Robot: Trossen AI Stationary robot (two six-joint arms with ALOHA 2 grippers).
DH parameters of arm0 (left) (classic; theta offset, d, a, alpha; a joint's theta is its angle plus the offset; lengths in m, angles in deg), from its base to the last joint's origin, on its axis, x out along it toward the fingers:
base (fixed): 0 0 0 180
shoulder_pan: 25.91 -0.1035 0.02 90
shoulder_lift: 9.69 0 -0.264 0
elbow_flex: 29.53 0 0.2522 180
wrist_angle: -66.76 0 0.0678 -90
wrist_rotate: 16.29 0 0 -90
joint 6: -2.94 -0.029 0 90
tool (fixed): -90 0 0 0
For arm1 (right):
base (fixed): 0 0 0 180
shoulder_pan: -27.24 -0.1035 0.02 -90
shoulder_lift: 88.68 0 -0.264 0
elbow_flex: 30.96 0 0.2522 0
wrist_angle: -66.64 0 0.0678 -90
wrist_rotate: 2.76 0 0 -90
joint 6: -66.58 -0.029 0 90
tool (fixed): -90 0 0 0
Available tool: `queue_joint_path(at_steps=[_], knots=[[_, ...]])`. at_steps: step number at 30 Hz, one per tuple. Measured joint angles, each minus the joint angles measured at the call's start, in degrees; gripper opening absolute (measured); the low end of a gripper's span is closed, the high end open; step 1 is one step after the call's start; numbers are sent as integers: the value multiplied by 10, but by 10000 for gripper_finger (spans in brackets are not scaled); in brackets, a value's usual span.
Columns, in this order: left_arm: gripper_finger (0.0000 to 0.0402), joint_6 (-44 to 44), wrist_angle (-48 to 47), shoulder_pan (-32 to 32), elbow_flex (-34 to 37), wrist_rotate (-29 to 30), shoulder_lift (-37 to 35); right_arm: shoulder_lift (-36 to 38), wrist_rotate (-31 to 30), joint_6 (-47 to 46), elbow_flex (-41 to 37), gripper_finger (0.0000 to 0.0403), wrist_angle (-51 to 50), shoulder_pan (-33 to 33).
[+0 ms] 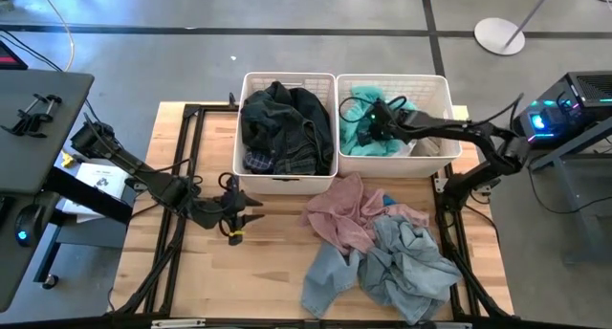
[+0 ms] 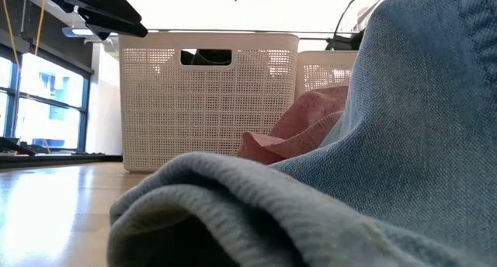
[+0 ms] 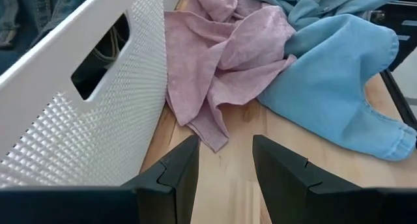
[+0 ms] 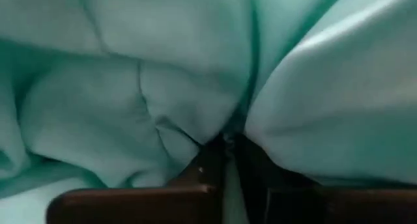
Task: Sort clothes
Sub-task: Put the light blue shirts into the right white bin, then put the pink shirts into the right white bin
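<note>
Nearest the front edge of the wooden table lies the pale blue denim garment, a rumpled heap well in front of the right basket and filling most of the low view. Touching its far side is the pink garment, spread just in front of the gap between the two baskets; the left wrist view shows its edge beside the wall of the left basket.

The left gripper hovers high over bare wood just in front of the left basket's near left corner, its two fingers set narrowly apart with nothing between them, pointing toward the pink garment.

Farther back, the left basket holds a mound of black and dark clothes with a patch of navy plaid at its near side. The right basket holds the teal garment. The right gripper reaches into the right basket from the right, its fingers pressed together on a fold of the teal garment.
</note>
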Motion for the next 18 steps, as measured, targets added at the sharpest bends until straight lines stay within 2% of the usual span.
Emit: queue_joint_path(at_steps=[4, 8, 14, 18], knots=[[136, -2, 0, 0, 0, 8, 0, 0, 8, 12, 6, 21, -31, 0], [136, -10, 0, 0, 0, 8, 0, -3, 48, 34, 78, 58, -128, 0], [136, -6, 0, 0, 0, 8, 0, -3, 58, 54, 258, 143, -310, -2], [136, -5, -1, 0, 0, 9, 0, -3, 22, 56, 399, 169, -423, -35]])
